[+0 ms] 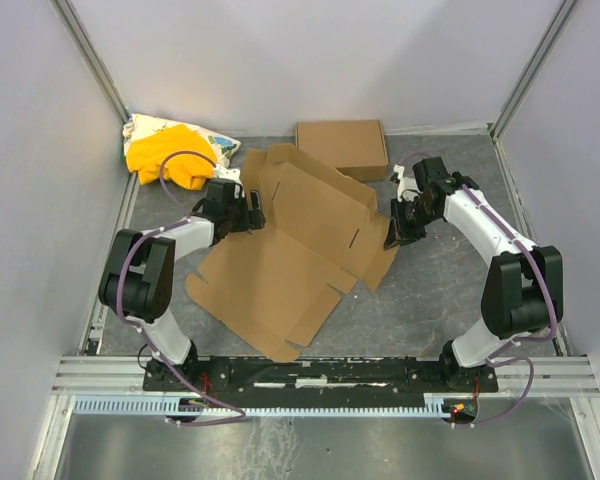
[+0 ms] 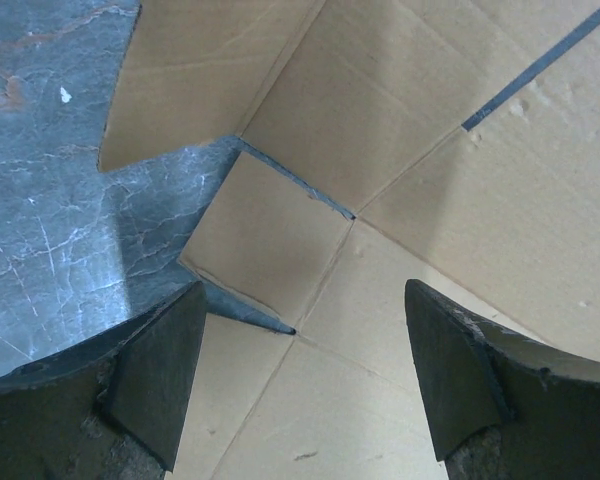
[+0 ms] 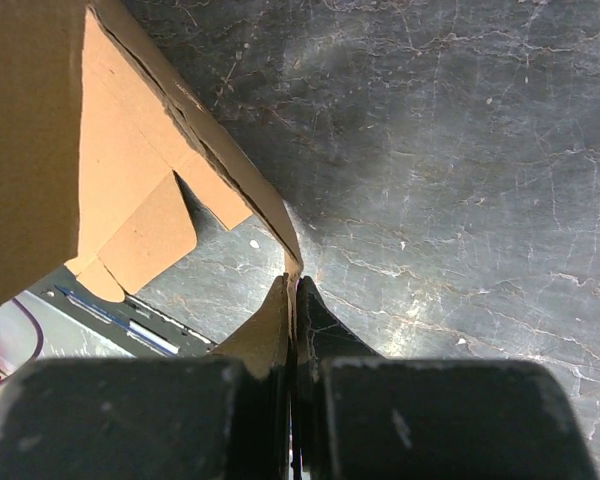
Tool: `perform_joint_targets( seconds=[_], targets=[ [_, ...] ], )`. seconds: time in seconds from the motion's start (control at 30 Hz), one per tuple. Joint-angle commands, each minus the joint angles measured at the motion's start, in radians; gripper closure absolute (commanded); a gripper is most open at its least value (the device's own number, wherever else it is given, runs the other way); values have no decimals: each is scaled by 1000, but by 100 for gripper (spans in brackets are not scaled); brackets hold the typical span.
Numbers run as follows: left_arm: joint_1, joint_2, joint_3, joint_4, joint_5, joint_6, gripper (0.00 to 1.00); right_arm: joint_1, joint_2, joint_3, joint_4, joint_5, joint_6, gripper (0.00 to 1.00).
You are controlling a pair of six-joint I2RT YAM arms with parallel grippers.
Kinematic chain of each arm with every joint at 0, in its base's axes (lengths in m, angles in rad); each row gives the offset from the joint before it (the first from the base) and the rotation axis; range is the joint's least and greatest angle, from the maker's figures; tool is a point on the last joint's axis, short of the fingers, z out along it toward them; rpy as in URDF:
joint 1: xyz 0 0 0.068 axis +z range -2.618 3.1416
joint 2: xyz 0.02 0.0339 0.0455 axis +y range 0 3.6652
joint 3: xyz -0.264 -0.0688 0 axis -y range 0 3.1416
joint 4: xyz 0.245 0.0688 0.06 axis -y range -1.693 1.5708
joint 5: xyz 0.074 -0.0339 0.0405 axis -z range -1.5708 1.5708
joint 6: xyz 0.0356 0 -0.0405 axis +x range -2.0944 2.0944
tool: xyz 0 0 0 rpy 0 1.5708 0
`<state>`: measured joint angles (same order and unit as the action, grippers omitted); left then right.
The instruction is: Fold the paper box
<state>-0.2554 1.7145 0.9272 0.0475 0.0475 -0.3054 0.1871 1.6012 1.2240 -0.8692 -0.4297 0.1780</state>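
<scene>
**Paper box spread mid-table, right edge pinched**

I find the paper box (image 1: 280,265) lying unfolded on the grey table (image 1: 450,290), its right flap lifted. The right gripper (image 3: 293,290) is pressed together on that flap's edge. The left gripper (image 2: 302,300) hovers spread above the left panel.

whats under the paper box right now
Dark marbled table shows beneath the paper box where its right edge is lifted and through its slits. Whatever lies under the flat panels is covered.
</scene>
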Motion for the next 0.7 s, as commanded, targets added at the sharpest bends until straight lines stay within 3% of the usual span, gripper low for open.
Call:
perform_joint_targets(
  seconds=[0.0,0.67],
  targets=[
    [14,13,3,65,10,-5,13,-1,-34,-7,8,-16,-27,98],
    [33,50,18,45,-69,34,14,0,-48,-18,7,-22,-34,98]
  ],
)
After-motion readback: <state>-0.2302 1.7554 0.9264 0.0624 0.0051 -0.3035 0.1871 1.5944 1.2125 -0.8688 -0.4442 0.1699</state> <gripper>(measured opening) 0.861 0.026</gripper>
